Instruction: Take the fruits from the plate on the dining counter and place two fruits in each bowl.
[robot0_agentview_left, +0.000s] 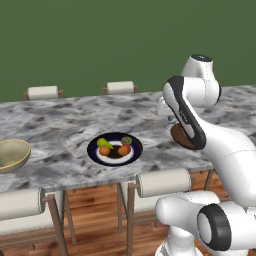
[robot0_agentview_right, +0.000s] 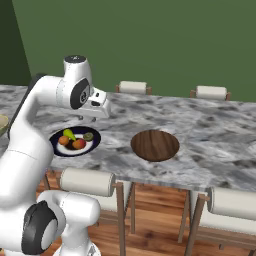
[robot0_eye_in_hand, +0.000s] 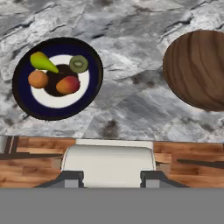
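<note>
The desk (robot0_agentview_left: 60, 125) is seen from behind the arm's left in the left base view, looking forward and down, with the plate (robot0_agentview_left: 115, 149) near the middle. In the right base view it is seen from behind the arm's right, the plate (robot0_agentview_right: 75, 140) at left. The hand view is aimed down from above the desk's near edge. The plate (robot0_eye_in_hand: 57, 78) and dark bowl (robot0_eye_in_hand: 199, 69) are shared by all three
</note>
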